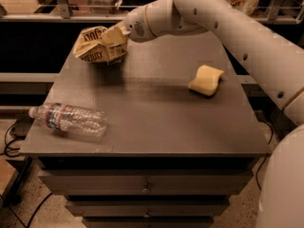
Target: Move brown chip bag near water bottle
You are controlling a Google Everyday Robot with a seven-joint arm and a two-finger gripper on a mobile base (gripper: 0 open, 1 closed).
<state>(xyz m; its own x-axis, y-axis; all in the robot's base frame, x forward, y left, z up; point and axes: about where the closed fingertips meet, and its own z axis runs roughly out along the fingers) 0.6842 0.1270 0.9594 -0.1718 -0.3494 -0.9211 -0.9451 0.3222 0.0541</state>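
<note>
The brown chip bag (96, 44) is crumpled, tan with dark lettering, at the table's far left. My gripper (117, 36) is shut on its right side and holds it a little above the table, with a shadow beneath. The water bottle (71, 120) lies on its side at the front left edge, white cap pointing left, well in front of the bag and apart from it.
A pale yellow sponge (206, 80) lies at the right middle of the grey table (156, 118). My white arm reaches in from the lower right across the table's back. Drawers sit below the front edge. A shelf with clutter stands behind.
</note>
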